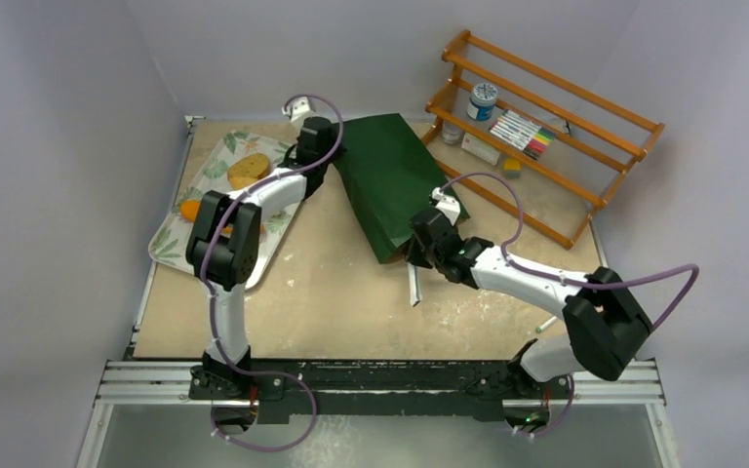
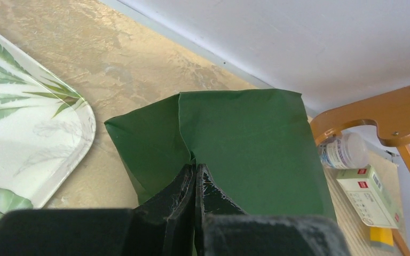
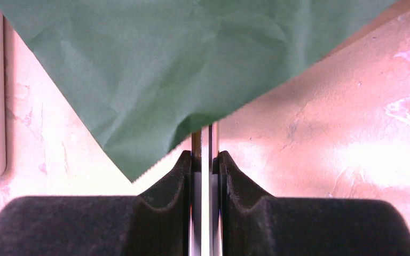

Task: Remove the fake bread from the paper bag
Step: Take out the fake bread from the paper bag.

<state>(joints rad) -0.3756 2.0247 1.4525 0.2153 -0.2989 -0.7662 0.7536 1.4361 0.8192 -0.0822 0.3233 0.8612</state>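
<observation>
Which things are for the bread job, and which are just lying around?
For the job: bag, pinched by the left tool; right tool, gripping a metal strip at the bag's edge; bread on the tray.
Lying about: rack, jar, markers, box.

The top external camera sits high above the near edge and looks down and forward over the whole table (image 1: 332,292) from afar. The left wrist camera rides low and close, facing past the left gripper (image 2: 195,173) across the paper bag (image 2: 245,144) toward the back wall (image 2: 299,42) and wooden rack (image 2: 400,120). The right wrist camera looks almost straight down, very near, past the right gripper (image 3: 205,157) and its shiny strip (image 3: 205,213). All three share the bag and the floral tray (image 1: 171,244).
</observation>
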